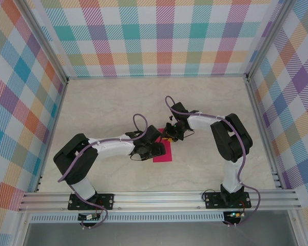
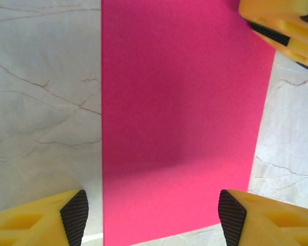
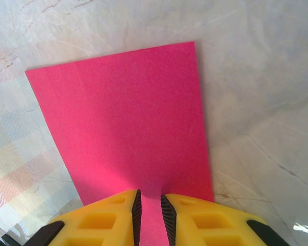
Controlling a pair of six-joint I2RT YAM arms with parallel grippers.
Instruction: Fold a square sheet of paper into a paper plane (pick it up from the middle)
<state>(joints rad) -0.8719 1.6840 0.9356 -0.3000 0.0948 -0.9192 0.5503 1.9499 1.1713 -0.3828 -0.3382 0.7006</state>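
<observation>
The magenta-pink sheet of paper [image 1: 163, 155] lies flat on the pale marbled table between the two arms, showing as a rectangle longer than it is wide [image 2: 179, 113] [image 3: 123, 118]. My left gripper [image 1: 143, 152] [image 2: 154, 215] hovers over one short end, open, its left pad standing just outside one long edge and its right pad over the corner at the other. My right gripper [image 1: 172, 134] [image 3: 151, 215] is at the opposite end. Its pads are only a narrow gap apart, set down on the paper, with pink showing between them. The right fingers [image 2: 277, 25] appear at the paper's far corner in the left wrist view.
The table [image 1: 118, 102] is walled by checked panels on the left, back and right, with aluminium posts at the corners. A metal rail [image 1: 159, 197] runs along the near edge where both arm bases are bolted.
</observation>
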